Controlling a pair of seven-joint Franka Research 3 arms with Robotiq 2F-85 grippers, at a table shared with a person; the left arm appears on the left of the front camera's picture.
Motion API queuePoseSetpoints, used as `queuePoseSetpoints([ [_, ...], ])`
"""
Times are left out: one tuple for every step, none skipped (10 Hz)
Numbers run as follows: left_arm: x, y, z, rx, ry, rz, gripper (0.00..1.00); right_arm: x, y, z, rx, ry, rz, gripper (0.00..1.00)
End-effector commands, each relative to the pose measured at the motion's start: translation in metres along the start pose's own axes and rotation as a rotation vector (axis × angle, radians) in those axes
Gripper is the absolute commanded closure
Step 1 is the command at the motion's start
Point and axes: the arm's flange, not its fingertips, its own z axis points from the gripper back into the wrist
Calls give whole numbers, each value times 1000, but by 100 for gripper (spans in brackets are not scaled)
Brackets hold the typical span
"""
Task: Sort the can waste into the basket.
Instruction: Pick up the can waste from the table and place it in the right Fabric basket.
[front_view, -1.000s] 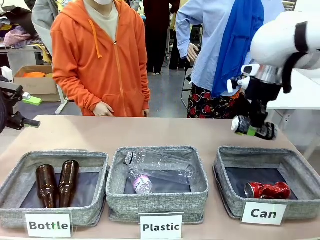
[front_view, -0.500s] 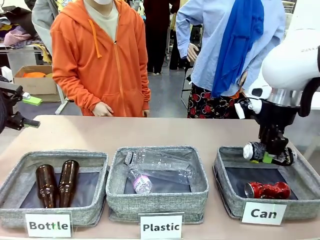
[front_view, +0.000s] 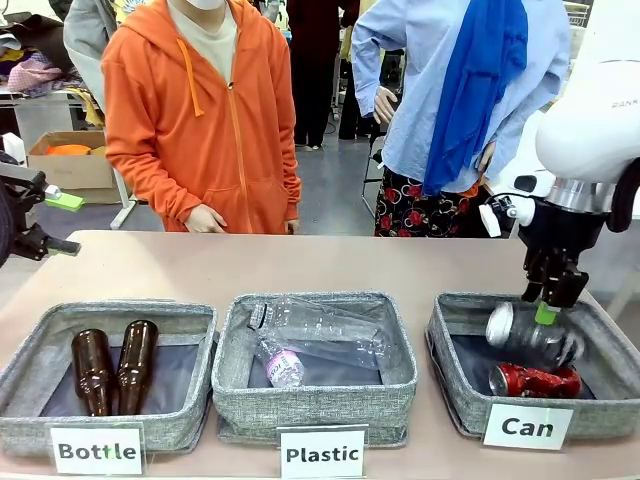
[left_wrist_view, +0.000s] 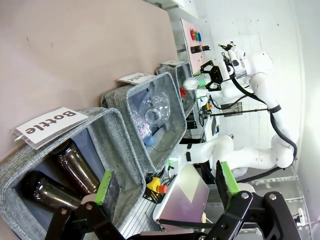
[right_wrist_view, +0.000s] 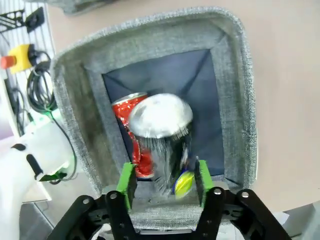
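Right gripper (front_view: 548, 300): jaws parted over the grey woven-fabric bin labelled "Can" (front_view: 456, 345), gripping nothing.
Black-and-silver crushed can (front_view: 530, 338): blurred, just beneath the fingers, above the bin's dark lining.
Shiny red crushed can (front_view: 535, 381): inside the bin.
Left gripper (left_wrist_view: 165, 182): wide open, empty.

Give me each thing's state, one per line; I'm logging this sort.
Silver can: released, dropping into the Can basket.
Red can: lying in that basket.
Right gripper: open above the basket.
Left gripper: open, empty.
Brown bottles: lying in Bottle basket.
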Motion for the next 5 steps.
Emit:
queuePoseSetpoints([
  [-2, -2, 1, 10, 5, -1, 0, 2, -8, 2, -3, -2, 28, 0],
  [-2, -2, 1, 10, 5, -1, 0, 3, -10, 1, -1, 3, 34, 0],
  [-2, -2, 1, 10, 5, -1, 0, 3, -10, 1, 0, -1, 33, 0],
  [-2, -2, 1, 10, 5, -1, 0, 5, -10, 1, 0, -19, 26, 0],
  [-2, -2, 1, 10, 5, -1, 0, 6, -10, 0, 6, -45, 15, 0],
])
